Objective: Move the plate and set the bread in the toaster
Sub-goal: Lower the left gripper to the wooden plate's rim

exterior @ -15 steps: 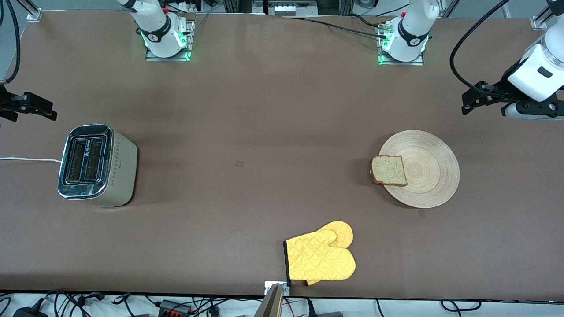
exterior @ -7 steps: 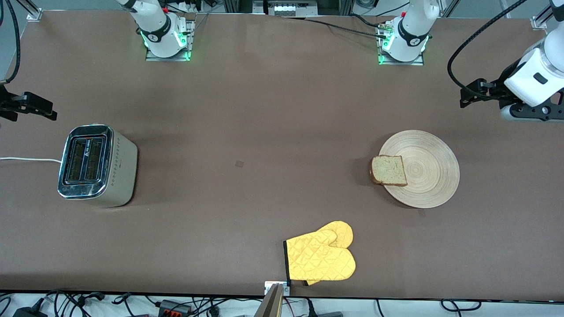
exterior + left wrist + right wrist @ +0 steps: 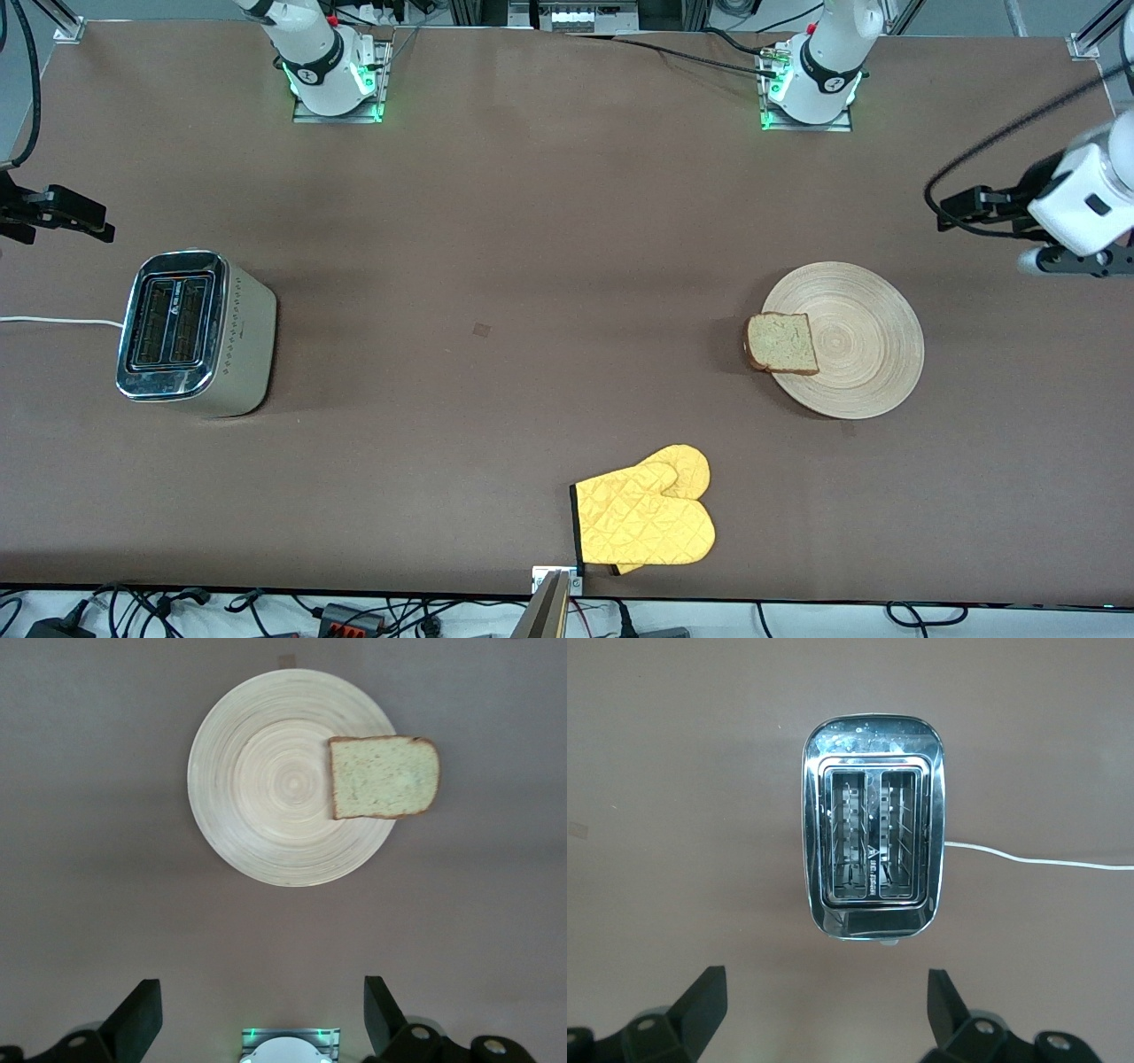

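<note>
A yellow quilted oven mitt (image 3: pixel 644 520) lay nearest, by the bench (image 3: pixel 532 266) edge. Farther back, the round pale-wood plate (image 3: pixel 864 354) sat toward the left arm's end, the brown-crusted bread slice (image 3: pixel 781 343) overhanging its rim on the side facing the chrome-topped cream toaster (image 3: pixel 190 332), which stood well apart at the right arm's end with bare bench between them. The left pincer (image 3: pixel 257 1014) hung wide open and empty near the plate; the right pincer (image 3: pixel 824 1010), equally spread and empty, hung over the toaster.
</note>
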